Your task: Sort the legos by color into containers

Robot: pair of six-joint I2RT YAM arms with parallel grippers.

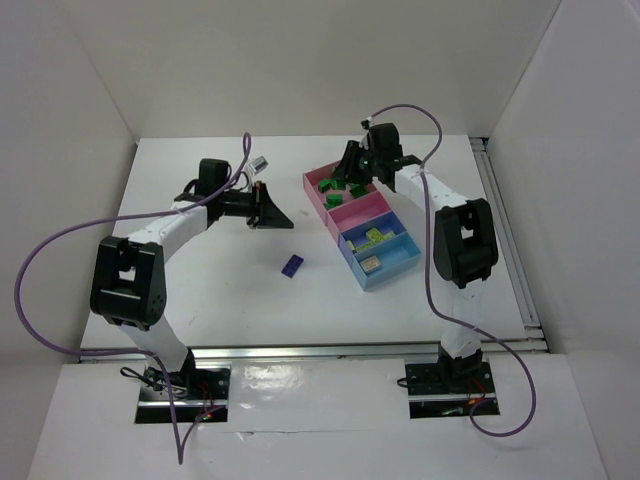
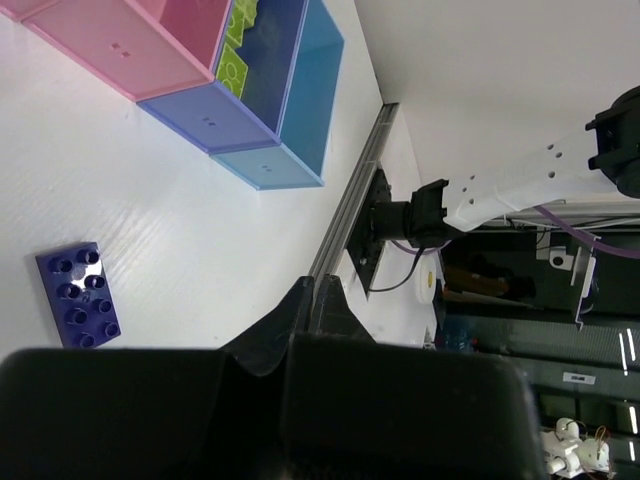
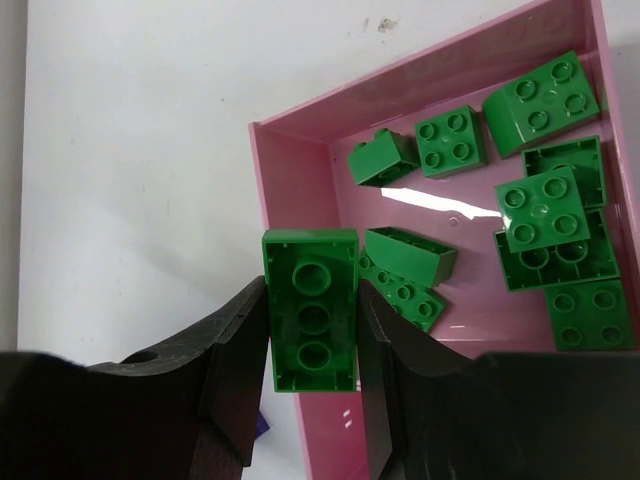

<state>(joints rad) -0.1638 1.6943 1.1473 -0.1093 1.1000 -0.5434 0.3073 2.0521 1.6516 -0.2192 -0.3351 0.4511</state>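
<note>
My right gripper (image 3: 312, 300) is shut on a dark green lego (image 3: 311, 310), hollow underside toward the camera, held over the far pink container (image 3: 300, 180). Several dark green legos (image 3: 545, 210) lie inside it. In the top view the right gripper (image 1: 352, 165) hangs over that pink box (image 1: 322, 188). The row continues with a second pink box (image 1: 358, 212), a periwinkle box (image 1: 392, 222) with yellow-green legos (image 1: 374, 237), and a light blue box (image 1: 398, 262) with a cream brick (image 1: 369, 263). A purple lego (image 1: 293, 265) lies on the table; it also shows in the left wrist view (image 2: 79, 294). My left gripper (image 1: 282, 221) is shut and empty.
The white table (image 1: 220, 290) is walled by white panels at back and sides. A metal rail (image 1: 505, 250) runs along the right edge. A small grey camera (image 1: 259, 164) sits on the left arm's wrist. Purple cables loop beside both arms.
</note>
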